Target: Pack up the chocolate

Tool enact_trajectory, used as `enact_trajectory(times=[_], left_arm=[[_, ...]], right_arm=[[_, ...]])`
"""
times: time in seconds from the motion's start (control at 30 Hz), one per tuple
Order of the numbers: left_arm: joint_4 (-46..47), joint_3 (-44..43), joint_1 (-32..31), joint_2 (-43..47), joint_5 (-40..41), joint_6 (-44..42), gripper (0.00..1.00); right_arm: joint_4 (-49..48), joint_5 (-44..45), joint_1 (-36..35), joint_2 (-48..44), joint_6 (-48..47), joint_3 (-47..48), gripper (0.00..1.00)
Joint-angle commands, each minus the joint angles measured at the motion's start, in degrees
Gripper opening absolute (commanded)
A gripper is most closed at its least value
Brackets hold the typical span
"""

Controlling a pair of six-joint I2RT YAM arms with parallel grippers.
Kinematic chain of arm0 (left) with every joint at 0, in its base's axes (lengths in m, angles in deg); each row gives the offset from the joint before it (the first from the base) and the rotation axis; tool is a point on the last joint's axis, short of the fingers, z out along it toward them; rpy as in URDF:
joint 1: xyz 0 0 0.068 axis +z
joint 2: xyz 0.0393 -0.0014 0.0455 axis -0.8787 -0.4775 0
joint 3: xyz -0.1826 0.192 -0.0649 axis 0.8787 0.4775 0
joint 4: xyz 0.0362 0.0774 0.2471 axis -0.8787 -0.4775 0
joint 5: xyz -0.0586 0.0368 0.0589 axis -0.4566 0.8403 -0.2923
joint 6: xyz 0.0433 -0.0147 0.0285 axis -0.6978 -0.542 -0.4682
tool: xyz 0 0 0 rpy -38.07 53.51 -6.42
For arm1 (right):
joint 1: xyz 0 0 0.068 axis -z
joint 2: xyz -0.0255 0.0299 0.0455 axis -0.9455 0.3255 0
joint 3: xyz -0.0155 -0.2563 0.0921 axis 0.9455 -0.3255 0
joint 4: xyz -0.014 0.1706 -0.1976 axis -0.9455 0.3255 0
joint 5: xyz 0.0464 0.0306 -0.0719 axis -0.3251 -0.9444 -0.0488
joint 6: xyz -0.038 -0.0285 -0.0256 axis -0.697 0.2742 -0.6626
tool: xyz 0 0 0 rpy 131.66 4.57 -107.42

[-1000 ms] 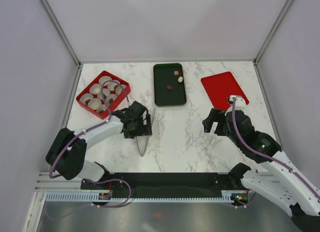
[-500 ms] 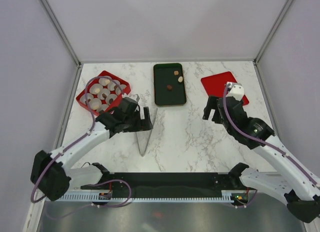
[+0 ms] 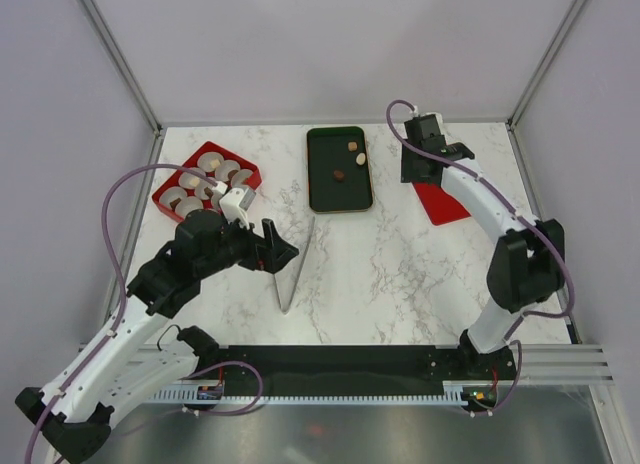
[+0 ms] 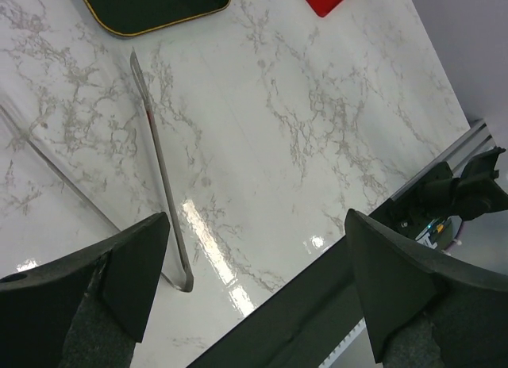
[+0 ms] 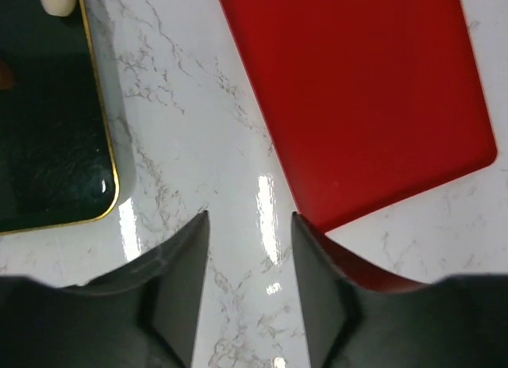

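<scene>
- Left gripper (image 4: 255, 225) hangs wide open and empty over the tongs (image 4: 159, 166).
- Right gripper (image 5: 246, 221), jaws partly apart, grips nothing beside the red lid (image 5: 357, 82).
- Three chocolate (image 3: 352, 145) pieces lie in the dark tray (image 3: 335, 196).

Lab booth: white walls (image 3: 330, 54), marble table (image 3: 385, 269)
</scene>
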Motion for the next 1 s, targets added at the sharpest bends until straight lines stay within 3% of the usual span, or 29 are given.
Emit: enact_trajectory(times=[0.0, 0.07, 0.37, 0.97], left_arm=[[0.9, 3.2, -0.2, 2.0, 1.2, -3.0, 1.00], [0.9, 4.5, -0.2, 2.5, 0.0, -3.1, 1.00], [0.4, 5.6, -0.2, 5.5, -2.7, -6.2, 0.99], [-0.4, 5.7, -0.1, 4.4, 0.8, -6.4, 0.98]], right_arm=[[-0.5, -6.3, 2.9, 6.2, -4.2, 4.9, 0.50], [-0.9, -7.0, 4.2, 10.6, -5.1, 5.7, 0.43], [-2.1, -9.6, 8.0, 23.3, -8.8, 12.1, 0.43], [-7.3, -16.0, 11.2, 27.4, -11.1, 5.9, 0.43]])
